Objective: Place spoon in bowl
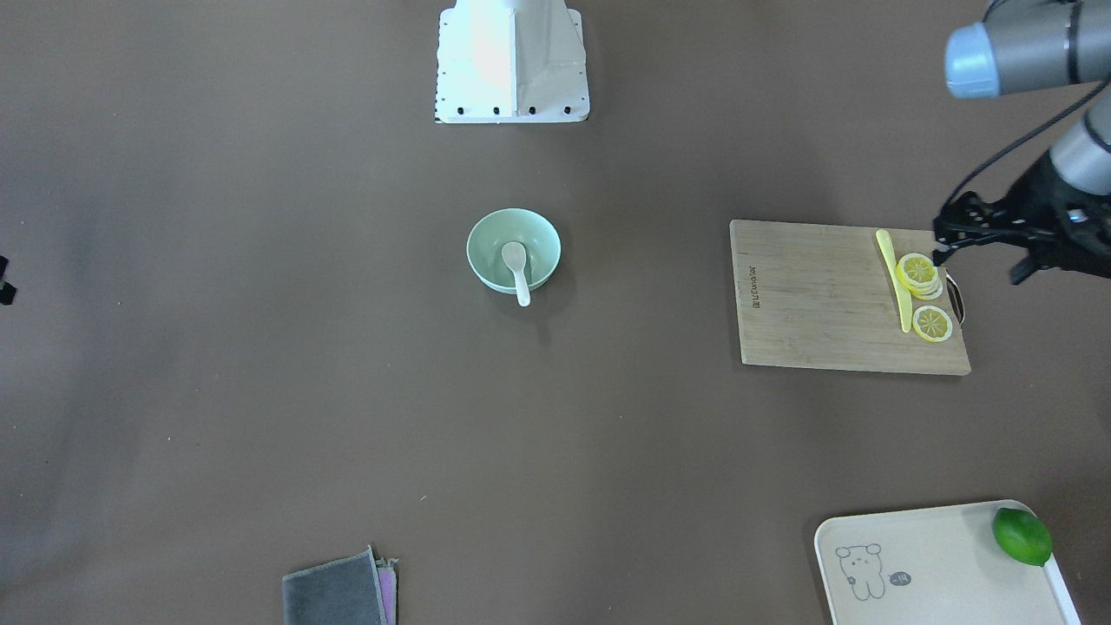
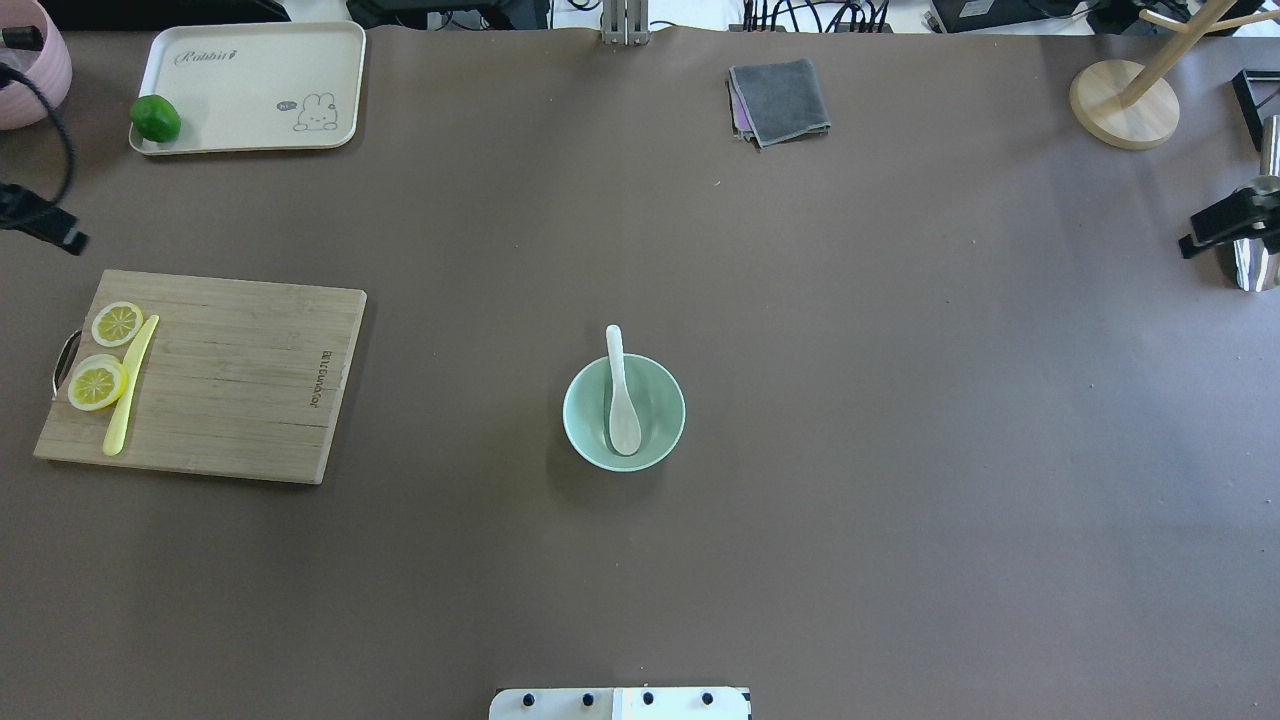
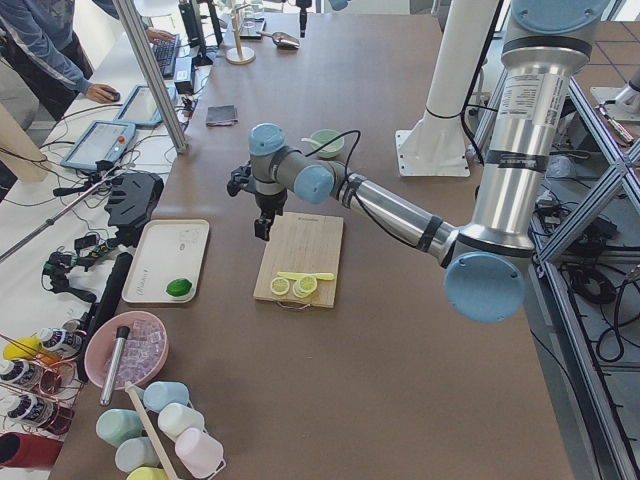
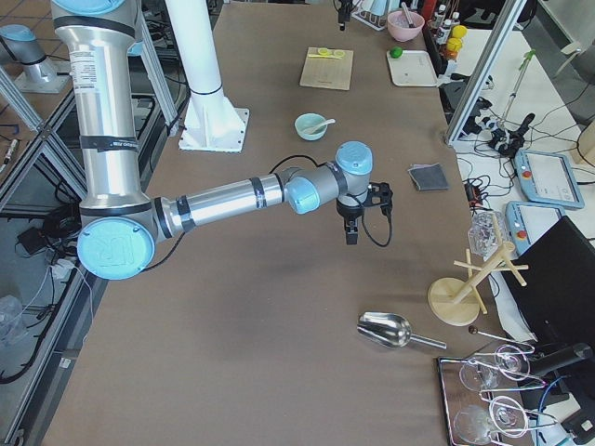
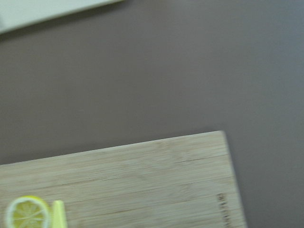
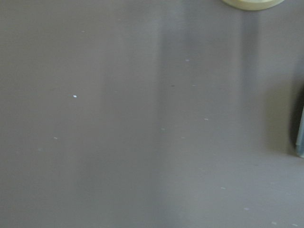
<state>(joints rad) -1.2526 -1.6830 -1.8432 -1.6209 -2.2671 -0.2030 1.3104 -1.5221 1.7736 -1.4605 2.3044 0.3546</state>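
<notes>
Overhead exterior view: the spoon lies in the bowl just below the middle of the frame. Its oval scoop rests on the bowl's bottom, and its handle leans on the rim and sticks out past it toward the top of the frame. Neither arm is near it, and nothing touches the spoon or the bowl.

The left gripper hangs fingers-down in the middle left of the exterior left view, in the air at the far edge of the cutting board. It touches neither the board nor the table. In the front-facing view it juts in from the right edge, close to the lemon slices and the pale-yellow knife. Its fingers stand wide apart. No object shows in its grasp.

The right gripper hangs fingers-down in the middle of the exterior right view, over bare table, well apart from the bowl. Its fingers are wide apart. No object shows between them.

A lime sits on a tray at the upper left, and a folded grey cloth lies near the top.
</notes>
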